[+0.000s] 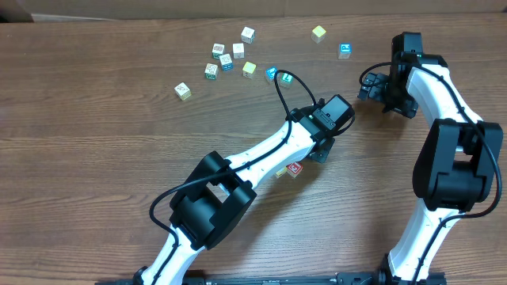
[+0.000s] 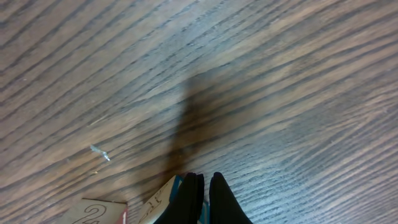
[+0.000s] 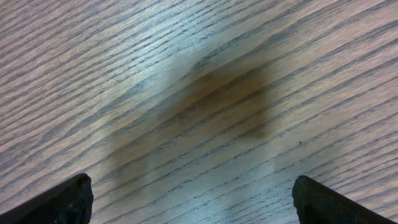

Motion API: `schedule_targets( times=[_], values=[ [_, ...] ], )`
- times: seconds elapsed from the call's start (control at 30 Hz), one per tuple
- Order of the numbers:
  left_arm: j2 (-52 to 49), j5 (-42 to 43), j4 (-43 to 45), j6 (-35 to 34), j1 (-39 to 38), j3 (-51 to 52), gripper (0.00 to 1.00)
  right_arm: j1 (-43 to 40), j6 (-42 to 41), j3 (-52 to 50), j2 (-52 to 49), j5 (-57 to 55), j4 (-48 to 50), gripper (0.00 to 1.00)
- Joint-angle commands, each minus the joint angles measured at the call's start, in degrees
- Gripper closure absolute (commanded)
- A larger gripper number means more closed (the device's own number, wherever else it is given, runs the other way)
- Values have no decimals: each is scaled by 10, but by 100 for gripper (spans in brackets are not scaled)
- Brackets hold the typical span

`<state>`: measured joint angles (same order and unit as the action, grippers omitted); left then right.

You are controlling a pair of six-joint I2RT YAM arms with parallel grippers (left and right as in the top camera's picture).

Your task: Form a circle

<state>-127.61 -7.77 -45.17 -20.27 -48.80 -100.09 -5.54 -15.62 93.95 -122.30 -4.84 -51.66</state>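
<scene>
Left arm (image 1: 261, 154) is lying stretched diagonally forward, left gripper (image 2: 205, 186) pointing down with fingers pressed together. Right arm (image 1: 444, 119) is sitting folded, right gripper (image 3: 193, 199) hanging wide open and holding nothing.

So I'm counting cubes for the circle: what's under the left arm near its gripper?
A red-marked white cube peeks out, with the corner of a pale cube beside it. The left arm covers the rest of that spot, so more may hide there.

We see a wood-grain table (image 1: 95, 158). In the upper right of the overhead frame, a plain yellow cube (image 1: 318, 32) and a blue-faced cube (image 1: 344, 50) sit near each other. Further left, a second yellow cube (image 1: 249, 69) lies near a second blue-faced cube (image 1: 272, 73).
</scene>
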Motion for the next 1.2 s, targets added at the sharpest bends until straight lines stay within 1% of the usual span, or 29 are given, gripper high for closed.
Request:
schedule_targets(
  times=[0.0, 0.83, 0.97, 1.17],
  values=[
    [13, -16, -1, -16, -3, 7, 96, -1, 0, 6, 7, -2, 2, 0],
    [14, -19, 5, -32, -3, 7, 96, -1, 0, 6, 7, -2, 2, 0],
    [14, -36, 4, -40, -3, 7, 96, -1, 0, 6, 7, -2, 2, 0],
    [14, -37, 9, -40, -3, 5, 96, -1, 0, 6, 7, -2, 2, 0]
  ],
)
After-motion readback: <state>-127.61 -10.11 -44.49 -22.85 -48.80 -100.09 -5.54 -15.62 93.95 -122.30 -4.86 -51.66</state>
